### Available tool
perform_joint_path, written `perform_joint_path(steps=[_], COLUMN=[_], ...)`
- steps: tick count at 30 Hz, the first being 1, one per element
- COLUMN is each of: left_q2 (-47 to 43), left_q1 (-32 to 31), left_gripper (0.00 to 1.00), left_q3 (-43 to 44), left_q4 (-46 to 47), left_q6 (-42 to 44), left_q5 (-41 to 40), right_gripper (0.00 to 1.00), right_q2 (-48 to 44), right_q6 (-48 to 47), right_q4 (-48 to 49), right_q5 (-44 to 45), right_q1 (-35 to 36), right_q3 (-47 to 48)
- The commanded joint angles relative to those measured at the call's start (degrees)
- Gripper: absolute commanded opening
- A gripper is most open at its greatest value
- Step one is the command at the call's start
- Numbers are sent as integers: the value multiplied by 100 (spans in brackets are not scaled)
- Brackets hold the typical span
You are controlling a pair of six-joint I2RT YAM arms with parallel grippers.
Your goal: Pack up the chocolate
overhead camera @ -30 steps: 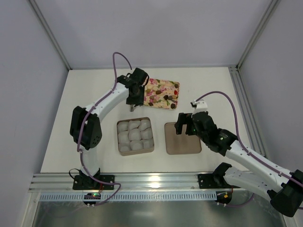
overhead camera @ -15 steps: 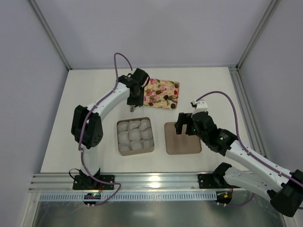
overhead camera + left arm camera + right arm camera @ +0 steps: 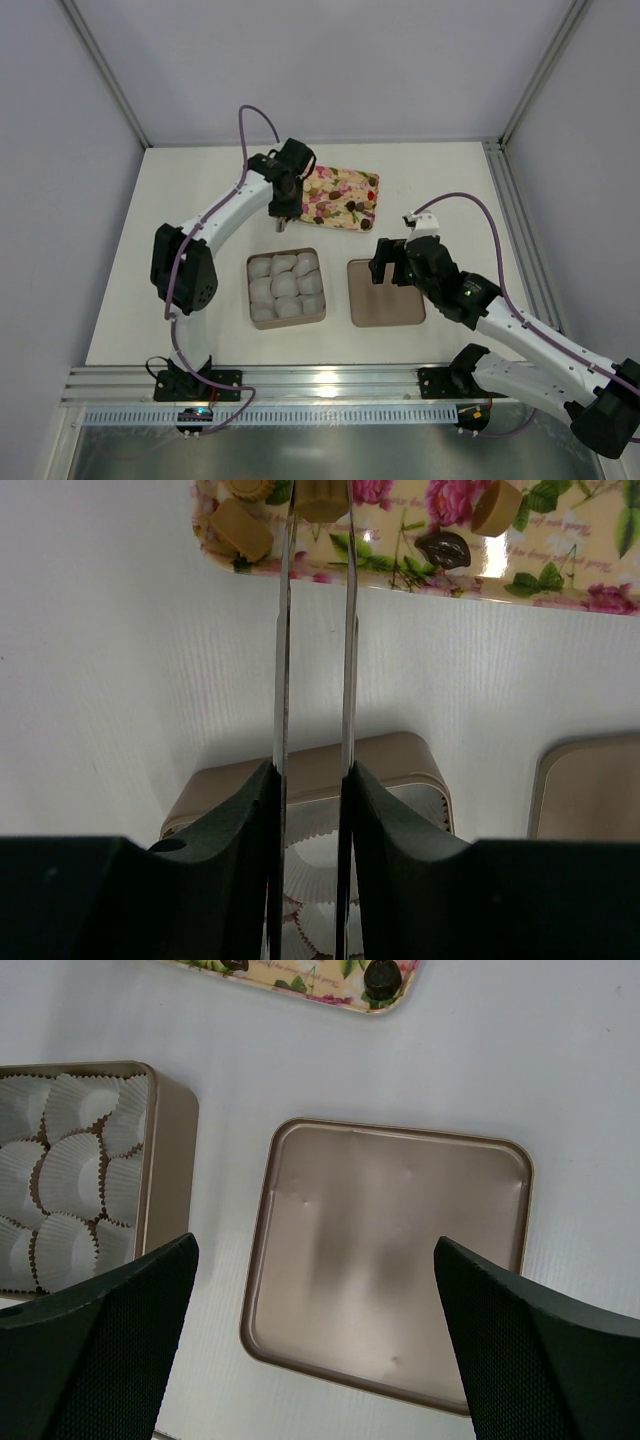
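Hanging the left gripper [image 3: 283, 216] over the near edge of the tray [image 3: 560, 575]. Setting its fingers [image 3: 400, 840] close together and parallel, bracketing one tan chocolate piece [image 3: 320, 498] at the fingertips; pinching it or merely flanking it: cannot tell. Showing more chocolate on the tray: a second tan piece [image 3: 240, 530] just left of the fingers, a third tan piece [image 3: 497, 507] and a dark piece [image 3: 445, 548] off to their right. Showing the box [image 3: 400, 755] of paper cups [image 3: 320, 855] back from the fingertips, toward the wrist. Spreading the right gripper [image 3: 315, 1245] wide, grasping nothing, hovering above the lid [image 3: 390, 1250] lying between its fingers, with the box left of them.
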Motion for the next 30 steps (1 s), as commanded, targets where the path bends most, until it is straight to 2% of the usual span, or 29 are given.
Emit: perform_joint_path(steps=[1, 8, 16, 22, 30], left_q2=[-160, -432, -1169, -1837, -3094], left_q1=[-29, -29, -29, -29, -29], left_gripper=[31, 29, 29, 30, 30], left_q3=[411, 420, 139, -423, -1610], left_q4=[-136, -259, -488, -725, -857], left_q6=[121, 51, 7, -89, -388], left_q5=[-102, 73, 267, 285, 408], right_gripper=[100, 100, 100, 100, 100], right_q2=[8, 52, 157, 245, 439], right_q6=[-7, 2, -7, -33, -24], right_q4=[152, 169, 204, 213, 301], right_q5=[81, 28, -42, -130, -280], right_q1=[-32, -49, -58, -67, -76], right_q3=[28, 20, 63, 125, 178])
